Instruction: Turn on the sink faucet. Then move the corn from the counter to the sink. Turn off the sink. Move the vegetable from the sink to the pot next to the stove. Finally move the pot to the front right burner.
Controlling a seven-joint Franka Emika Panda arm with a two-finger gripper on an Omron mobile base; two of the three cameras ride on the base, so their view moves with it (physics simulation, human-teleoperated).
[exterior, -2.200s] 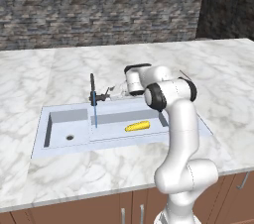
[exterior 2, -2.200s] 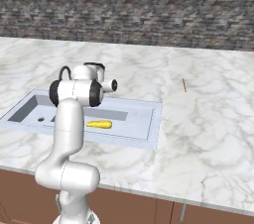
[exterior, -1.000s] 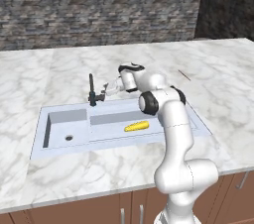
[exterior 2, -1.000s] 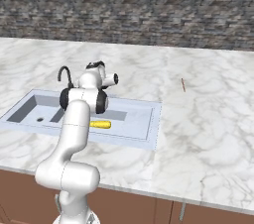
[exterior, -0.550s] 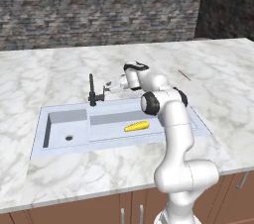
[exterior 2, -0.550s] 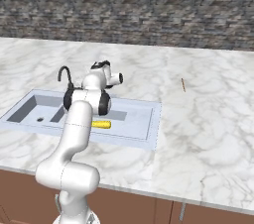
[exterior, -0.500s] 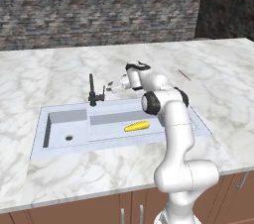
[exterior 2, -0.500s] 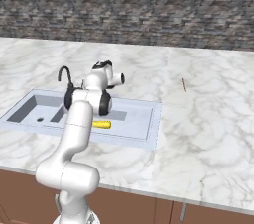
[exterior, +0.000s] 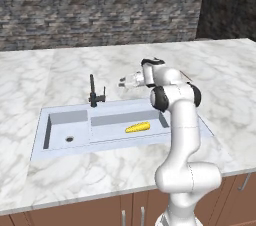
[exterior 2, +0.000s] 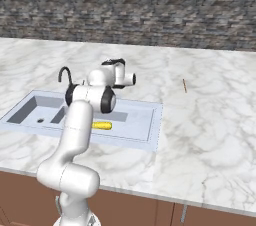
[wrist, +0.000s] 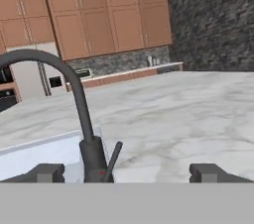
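Change since the earlier pictures: the arm's hand, which hung over the far edge of the basin close to the tap about two seconds ago, has drawn back to the right and still points sideways at the tap; the corn lies where it lay, and the base has not driven.

Gripper [exterior: 121,83]: jaws wide apart, holding nothing. It hovers level above the far rim of the basin, to the right of the tap and apart from it. In the hand view the two finger tips [wrist: 47,172] stand far to either side, with the tap's base and lever between them further off.

Sink faucet [exterior: 93,92]: slim black upright tap at the far edge of the basin, over the wall between the two compartments, with a curved spout and a small lever [wrist: 112,160] slanting up on its right side. Whether water runs cannot be told.

Corn [exterior: 137,128]: small yellow cob lying flat on the floor of the wide right compartment, near the arm's side.

Sink [exterior: 61,146]: pale blue-grey double basin, its small compartment on the left with a dark drain hole [exterior: 69,139].

Counter [exterior: 45,75]: white marble-look worktop around the basin, with brown cabinet fronts below.

Thin brown stick [exterior 2: 184,85]: lying on the counter well to the right of the basin.
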